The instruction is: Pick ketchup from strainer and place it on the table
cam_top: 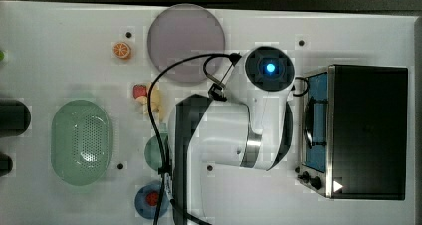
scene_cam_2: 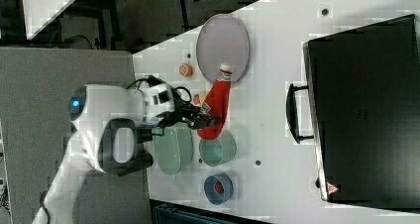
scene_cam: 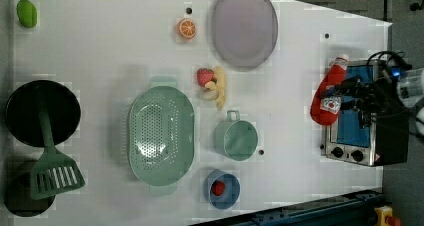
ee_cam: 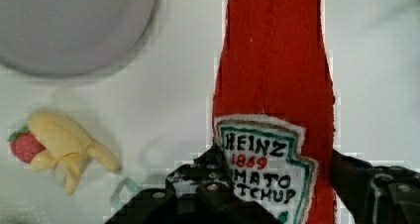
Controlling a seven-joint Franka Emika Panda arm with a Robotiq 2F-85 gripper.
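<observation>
The ketchup (ee_cam: 275, 85), a soft red bottle with a white cap and a white label, hangs in the air above the white table (cam_top: 59, 36). My gripper (ee_cam: 282, 179) is shut on it at the label, one dark finger on each side. In the right view the ketchup (scene_cam_2: 216, 105) lies lengthwise between the grey plate and the green cup, with the gripper (scene_cam_2: 205, 120) at its lower body. In the left view the ketchup (scene_cam: 329, 93) shows in front of the oven. The pale green strainer (scene_cam: 160, 133) is empty, and it lies at the top view's left (cam_top: 82, 143).
A grey plate (scene_cam: 244, 26), an orange slice (scene_cam: 186, 28), a strawberry with a banana (scene_cam: 212, 83), a green cup (scene_cam: 236, 138) and a blue bowl holding a strawberry (scene_cam: 221, 188) lie around. A small oven (cam_top: 366, 130) stands at the top view's right. A black pan with a green spatula (scene_cam: 42, 116) sits at the left view's left.
</observation>
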